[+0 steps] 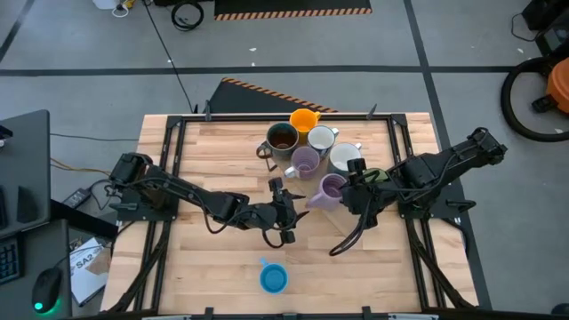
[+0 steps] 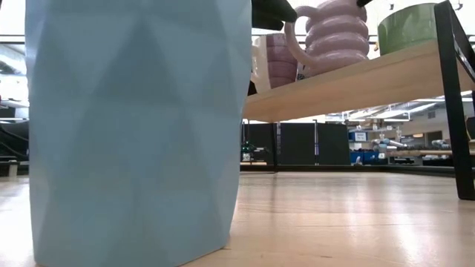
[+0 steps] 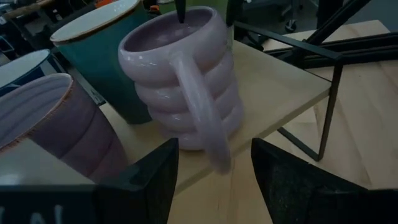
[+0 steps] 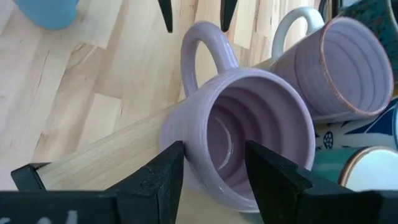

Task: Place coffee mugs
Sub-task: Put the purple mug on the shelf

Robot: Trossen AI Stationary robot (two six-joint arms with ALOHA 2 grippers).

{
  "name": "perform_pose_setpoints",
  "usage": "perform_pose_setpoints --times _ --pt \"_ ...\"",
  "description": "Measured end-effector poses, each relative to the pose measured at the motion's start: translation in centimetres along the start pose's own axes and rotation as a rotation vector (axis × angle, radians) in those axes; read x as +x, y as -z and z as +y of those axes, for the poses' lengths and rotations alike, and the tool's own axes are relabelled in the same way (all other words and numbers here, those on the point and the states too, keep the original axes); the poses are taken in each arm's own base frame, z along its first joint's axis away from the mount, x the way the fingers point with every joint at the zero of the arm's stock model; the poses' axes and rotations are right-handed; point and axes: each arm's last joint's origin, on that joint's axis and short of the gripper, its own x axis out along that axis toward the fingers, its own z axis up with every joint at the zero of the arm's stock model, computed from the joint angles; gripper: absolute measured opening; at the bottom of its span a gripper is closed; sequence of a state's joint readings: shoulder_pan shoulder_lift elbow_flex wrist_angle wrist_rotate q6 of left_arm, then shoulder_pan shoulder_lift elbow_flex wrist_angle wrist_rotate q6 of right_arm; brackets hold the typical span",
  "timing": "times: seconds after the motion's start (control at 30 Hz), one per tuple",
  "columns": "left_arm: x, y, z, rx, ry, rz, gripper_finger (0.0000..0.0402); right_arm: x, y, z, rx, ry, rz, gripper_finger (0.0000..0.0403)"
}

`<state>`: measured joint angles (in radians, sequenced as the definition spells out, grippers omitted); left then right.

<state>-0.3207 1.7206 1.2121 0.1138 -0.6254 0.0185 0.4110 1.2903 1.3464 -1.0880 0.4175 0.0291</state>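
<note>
Nearest, the blue mug (image 1: 273,278) stands alone on the worktop (image 1: 204,267). Mid-worktop, the left claw (image 1: 286,212), fingers spread, faces the ribbed purple mug (image 1: 331,188) by its handle. The right claw (image 1: 355,189) straddles that mug's rim on the raised shelf (image 4: 93,158). Beyond cluster the other mugs (image 1: 293,142).
</note>
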Motion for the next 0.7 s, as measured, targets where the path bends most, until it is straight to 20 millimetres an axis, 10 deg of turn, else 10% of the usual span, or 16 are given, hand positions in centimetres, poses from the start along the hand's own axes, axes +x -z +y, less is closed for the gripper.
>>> perform_pose_setpoints --times 0.7 --pt "-1.1 -0.8 0.0 0.038 -0.015 -0.021 0.0208 -0.5 0.2 0.8 -0.25 0.117 0.009 0.0202"
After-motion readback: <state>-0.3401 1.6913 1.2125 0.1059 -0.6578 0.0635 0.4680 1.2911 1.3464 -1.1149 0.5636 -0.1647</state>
